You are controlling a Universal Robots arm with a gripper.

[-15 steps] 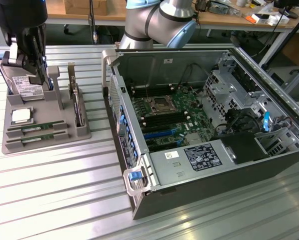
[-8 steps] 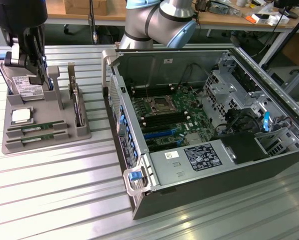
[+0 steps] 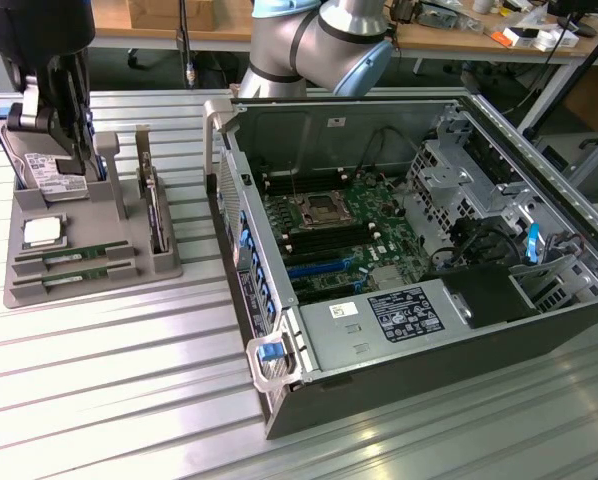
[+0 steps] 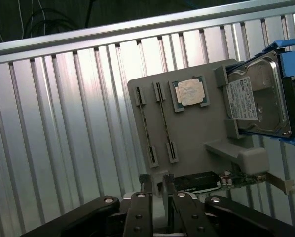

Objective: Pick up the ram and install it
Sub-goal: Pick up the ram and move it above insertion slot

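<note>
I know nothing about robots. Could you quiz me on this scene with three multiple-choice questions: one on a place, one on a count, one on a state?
1. Where do the ram sticks lie?
A) in slots of the grey tray
B) on the bare table
C) stacked on a shelf

2. How many ram sticks are in the tray?
A) one
B) two
C) four

3. How is the computer case?
A) shut
B) open, its insides showing
C) standing on end

Answers:
1 A: both sit in the tray's slots, beside the CPU chip.
2 B: two green sticks lie side by side.
3 B: the motherboard shows from above.
</note>
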